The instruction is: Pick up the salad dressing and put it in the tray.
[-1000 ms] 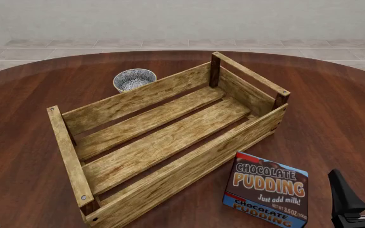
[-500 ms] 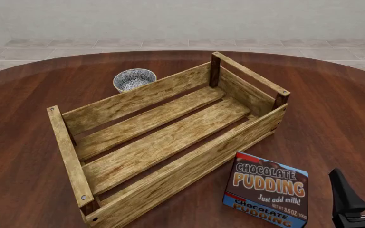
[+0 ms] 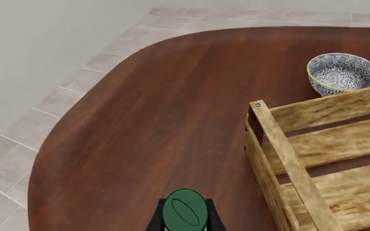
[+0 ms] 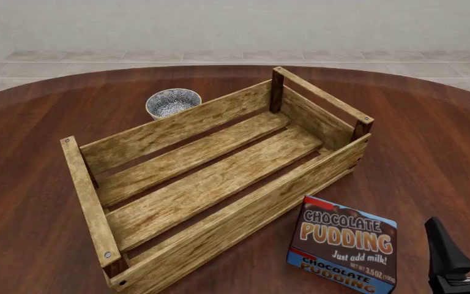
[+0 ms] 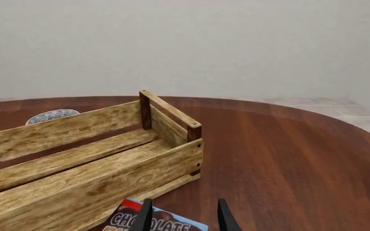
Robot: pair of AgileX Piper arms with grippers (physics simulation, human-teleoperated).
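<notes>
Left gripper (image 3: 185,222) pinches the dressing (image 3: 185,211), dark green oval cap showing, at 8 o'clock of the tray (image 4: 92,208). Right gripper (image 5: 182,215) spread above the pudding box (image 4: 345,246).

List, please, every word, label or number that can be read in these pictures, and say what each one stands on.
"CHOCOLATE PUDDING" on the top face of the chocolate pudding box.
"Just add milk!" on the same face, below the name.
"CHOCOLATE PUDDING" again on the box's near side face, cut off by the picture's edge.
"NET WT 3.5 OZ (100g)" small, near the face's lower right corner; only roughly legible.
Nothing else bears readable text.
</notes>
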